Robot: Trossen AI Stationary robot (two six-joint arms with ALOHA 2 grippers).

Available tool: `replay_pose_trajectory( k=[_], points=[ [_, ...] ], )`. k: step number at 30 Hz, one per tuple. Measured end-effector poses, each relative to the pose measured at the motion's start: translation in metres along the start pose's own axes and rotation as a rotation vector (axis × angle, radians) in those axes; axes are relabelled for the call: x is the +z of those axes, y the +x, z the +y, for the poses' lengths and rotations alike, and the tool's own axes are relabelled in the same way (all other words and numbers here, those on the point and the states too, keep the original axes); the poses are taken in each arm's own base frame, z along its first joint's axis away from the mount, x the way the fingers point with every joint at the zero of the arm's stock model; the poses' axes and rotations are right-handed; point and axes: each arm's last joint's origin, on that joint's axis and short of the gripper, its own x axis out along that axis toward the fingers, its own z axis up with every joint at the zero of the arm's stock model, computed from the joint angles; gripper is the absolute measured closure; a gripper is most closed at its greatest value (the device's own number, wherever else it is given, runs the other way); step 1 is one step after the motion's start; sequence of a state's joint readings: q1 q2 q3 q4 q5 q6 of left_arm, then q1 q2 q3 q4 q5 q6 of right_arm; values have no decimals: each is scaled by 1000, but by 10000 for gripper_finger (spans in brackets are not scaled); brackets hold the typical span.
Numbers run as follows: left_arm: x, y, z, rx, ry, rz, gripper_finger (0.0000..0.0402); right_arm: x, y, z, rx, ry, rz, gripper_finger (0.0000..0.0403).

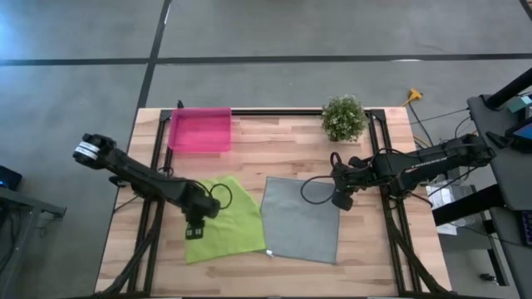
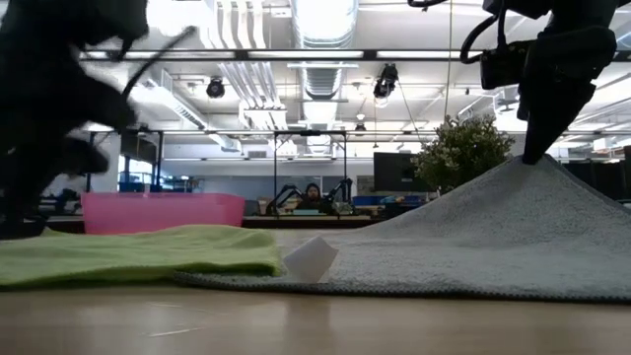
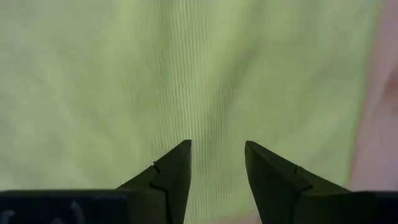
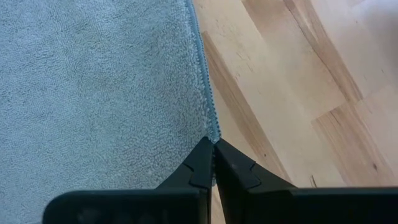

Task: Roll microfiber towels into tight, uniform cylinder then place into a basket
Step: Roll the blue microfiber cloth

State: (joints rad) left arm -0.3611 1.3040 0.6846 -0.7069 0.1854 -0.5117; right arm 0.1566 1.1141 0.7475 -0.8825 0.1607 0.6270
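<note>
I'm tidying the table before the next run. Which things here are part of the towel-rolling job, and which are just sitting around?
Part of the job:
- green towel
- grey towel, edge pinched by the right claw
- pink basket
- left claw, open over the green towel

Just there:
- potted plant

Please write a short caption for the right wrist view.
Right hand shut on the grey towel edge, above the wooden table.

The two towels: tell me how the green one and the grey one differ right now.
The green towel lies flat on the table; the grey towel is pulled up into a tent at one edge. The right pincer is shut on the grey towel's hem, while the left pincer stands open over the green towel, gripping nothing. The green towel sits nearer the pink basket. Both are unrolled, similar in size, and outside the basket.
</note>
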Motion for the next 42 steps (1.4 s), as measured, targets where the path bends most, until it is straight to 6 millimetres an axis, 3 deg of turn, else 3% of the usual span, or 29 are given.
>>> replay_pose_trajectory(
  k=[5, 9, 16, 21, 28, 35, 42],
  points=[
    [15, -26, -7, 62, 13, -293, 267, 0, 0, 0, 2, 0, -2, 394],
    [26, -16, -9, 29, -36, -430, 267, 0, 0, 0, 2, 1, -3, 394],
    [24, 35, -8, -33, -124, -176, 267, 0, 0, 0, 9, 15, 5, 394],
    [19, 47, -16, -51, -87, -93, 267, 3, -4, 2, 17, 6, -6, 394],
    [-4, 39, -27, -37, -16, -6, 267, 5, -5, 1, 12, -46, -16, 394],
    [-31, 28, -26, 41, 91, 128, 267, 9, -4, -4, 1, -75, -24, 394],
    [-24, 5, -34, -7, 122, 16, 267, 15, -4, -4, 21, -56, -73, 394]
  ],
)
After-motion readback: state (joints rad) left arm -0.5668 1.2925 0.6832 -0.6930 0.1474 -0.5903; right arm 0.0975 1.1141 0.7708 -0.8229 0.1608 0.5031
